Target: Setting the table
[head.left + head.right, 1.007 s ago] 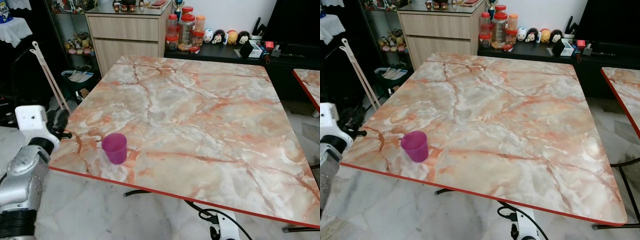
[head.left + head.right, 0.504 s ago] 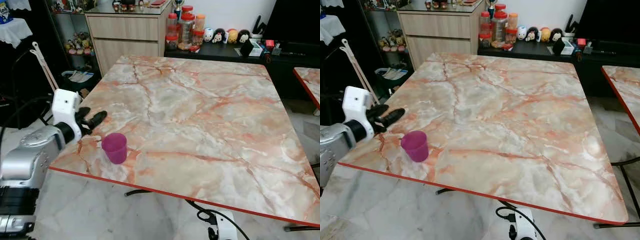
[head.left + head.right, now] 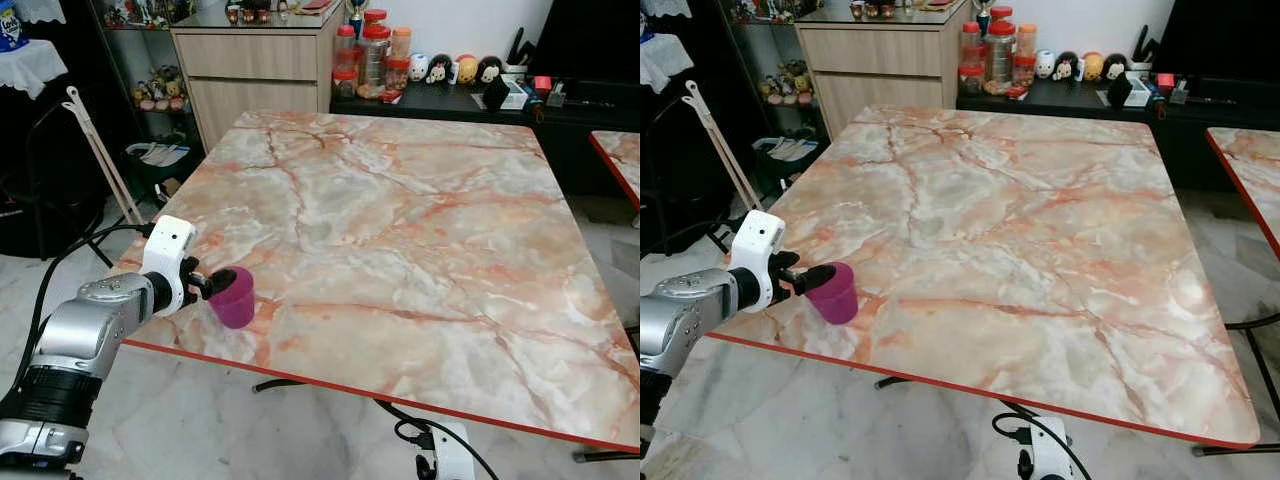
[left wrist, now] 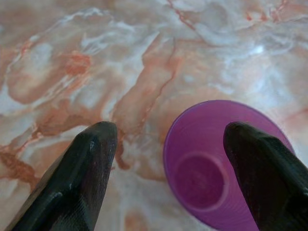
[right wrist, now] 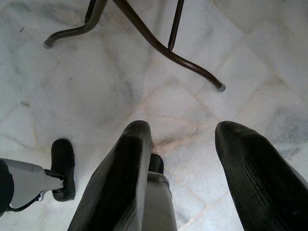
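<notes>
We're at the table point(image 3: 400, 230) — a glossy slab of marble-look top, cream and grey with rust-orange veins, edged in a thin red band. Near its front left corner stands the cup point(image 3: 234, 298), a small tapered tumbler of translucent magenta plastic, upright and empty; the wrist view looks down at a slant onto its round inside bottom. Our left gripper point(image 3: 211, 283) sits level with the cup, its matte black fingers point(image 4: 86, 168) spread wide — one tip over the cup's rim, the other over bare marble beside it, and we can't tell if either touches. The silver left arm point(image 3: 85, 335) reaches in past the table's left edge. The right gripper point(image 5: 180, 166) hangs over pale marble floor tiles with fingers apart, a dark curved metal leg point(image 5: 159, 43) beyond it. Behind the table: a wood cabinet point(image 3: 255, 70), red-lidded jars point(image 3: 372, 55) and a row of plush toys point(image 3: 450, 70) on a black shelf. Nothing stands between gripper and cup.
</notes>
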Robot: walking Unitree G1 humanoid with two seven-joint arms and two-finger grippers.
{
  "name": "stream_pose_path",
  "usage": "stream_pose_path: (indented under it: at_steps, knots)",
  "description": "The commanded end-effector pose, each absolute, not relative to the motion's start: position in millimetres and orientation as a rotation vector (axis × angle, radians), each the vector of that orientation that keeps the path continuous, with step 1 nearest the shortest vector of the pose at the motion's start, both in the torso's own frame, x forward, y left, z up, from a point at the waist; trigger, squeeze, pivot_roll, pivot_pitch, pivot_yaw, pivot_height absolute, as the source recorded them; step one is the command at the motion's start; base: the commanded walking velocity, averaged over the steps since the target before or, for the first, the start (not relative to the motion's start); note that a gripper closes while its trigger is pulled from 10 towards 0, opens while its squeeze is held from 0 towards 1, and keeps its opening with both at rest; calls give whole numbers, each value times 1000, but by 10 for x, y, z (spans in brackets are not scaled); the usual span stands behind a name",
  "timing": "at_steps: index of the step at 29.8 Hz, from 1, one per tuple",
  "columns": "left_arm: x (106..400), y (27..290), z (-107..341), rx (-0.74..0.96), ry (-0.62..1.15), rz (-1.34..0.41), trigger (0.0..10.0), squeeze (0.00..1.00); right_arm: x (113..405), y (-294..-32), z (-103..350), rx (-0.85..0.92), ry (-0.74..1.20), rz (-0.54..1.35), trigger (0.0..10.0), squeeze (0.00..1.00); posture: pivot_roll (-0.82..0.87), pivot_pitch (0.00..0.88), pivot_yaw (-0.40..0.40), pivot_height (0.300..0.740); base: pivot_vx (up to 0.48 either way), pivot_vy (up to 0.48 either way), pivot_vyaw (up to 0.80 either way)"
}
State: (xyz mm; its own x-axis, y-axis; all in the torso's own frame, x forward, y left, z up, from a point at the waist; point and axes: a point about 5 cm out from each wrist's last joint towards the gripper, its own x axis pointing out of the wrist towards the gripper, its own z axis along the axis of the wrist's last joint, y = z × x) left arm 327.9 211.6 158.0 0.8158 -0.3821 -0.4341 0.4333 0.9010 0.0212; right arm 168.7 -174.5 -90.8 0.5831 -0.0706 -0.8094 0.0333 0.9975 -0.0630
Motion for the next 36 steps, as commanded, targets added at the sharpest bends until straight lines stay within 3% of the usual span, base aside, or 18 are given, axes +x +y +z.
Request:
stream_pose_path:
  at_steps: [1, 30, 31, 33, 34, 35, 36]
  knots:
    - [3317, 2156, 1665, 160, 436, -429, 10000, 0, 1675, -1748, -914, -31, 952, -74, 10000, 0, 115, 0, 37, 728, 0, 0, 0]
    - [3392, 2254, 1566, 204, 511, -422, 10000, 0, 1713, -1770, -896, -28, 942, -81, 10000, 0, 101, 0, 39, 728, 0, 0, 0]
    - [3391, 2252, 1561, 205, 512, -425, 8863, 0, 1717, -1768, -894, -27, 941, -81, 10000, 0, 101, 0, 39, 728, 0, 0, 0]
    - [3389, 2247, 1548, 208, 515, -433, 4314, 0, 1722, -1766, -892, -27, 940, -80, 10000, 0, 101, 0, 38, 728, 0, 0, 0]
    - [3389, 2246, 1546, 210, 515, -435, 3294, 0, 1723, -1766, -892, -27, 940, -80, 10000, 0, 100, 0, 38, 728, 0, 0, 0]
    - [3389, 2246, 1546, 212, 515, -437, 3294, 0, 1723, -1766, -892, -27, 940, -79, 10000, 0, 100, 0, 38, 728, 0, 0, 0]
    - [3390, 2247, 1547, 212, 515, -438, 1882, 0, 1724, -1765, -892, -28, 940, -78, 10000, 0, 99, 0, 38, 728, 0, 0, 0]
